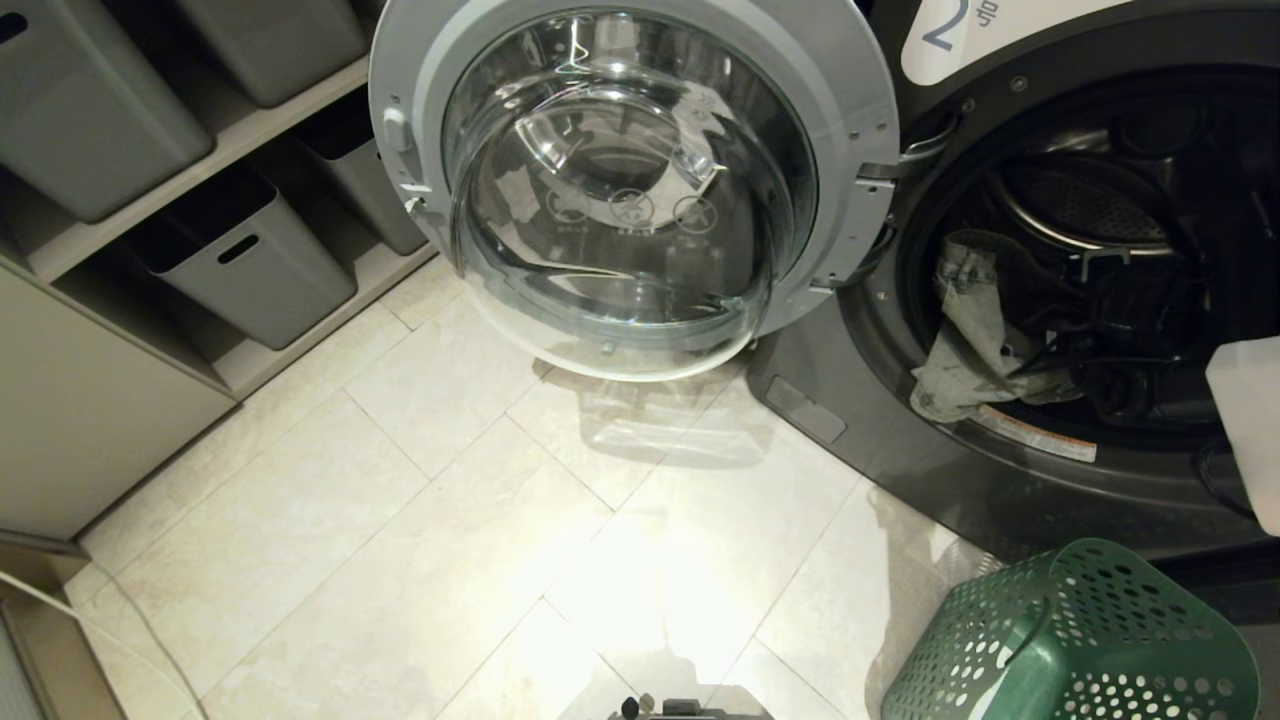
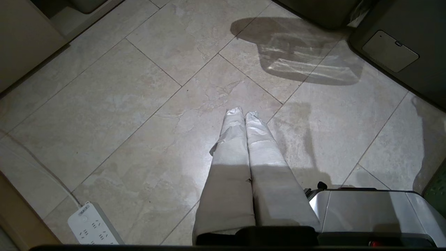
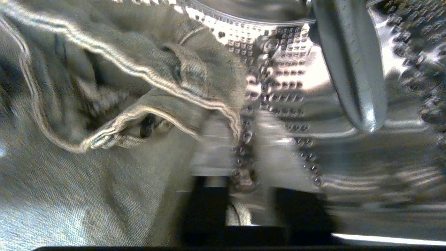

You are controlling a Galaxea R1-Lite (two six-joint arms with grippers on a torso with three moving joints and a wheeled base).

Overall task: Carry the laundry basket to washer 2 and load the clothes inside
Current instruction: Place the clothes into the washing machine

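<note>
Loading step: right gripper (image 3: 244, 174), jaws slightly apart, releases grey-beige patterned clothes (image 1: 965, 330) at nine o'clock inside dark grey front-load washer 2 (image 1: 900, 430); withdrawal likely follows; left gripper (image 2: 244, 113) together.

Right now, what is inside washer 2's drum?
The clothes hang over the door opening of washer 2, partly inside. The right gripper is in the perforated steel drum. The drum floor under the fabric is covered.

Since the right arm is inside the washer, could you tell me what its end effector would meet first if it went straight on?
Probably the perforated steel drum wall of washer 2, with the clothes just beside that line; the blur leaves depth uncertain.
</note>
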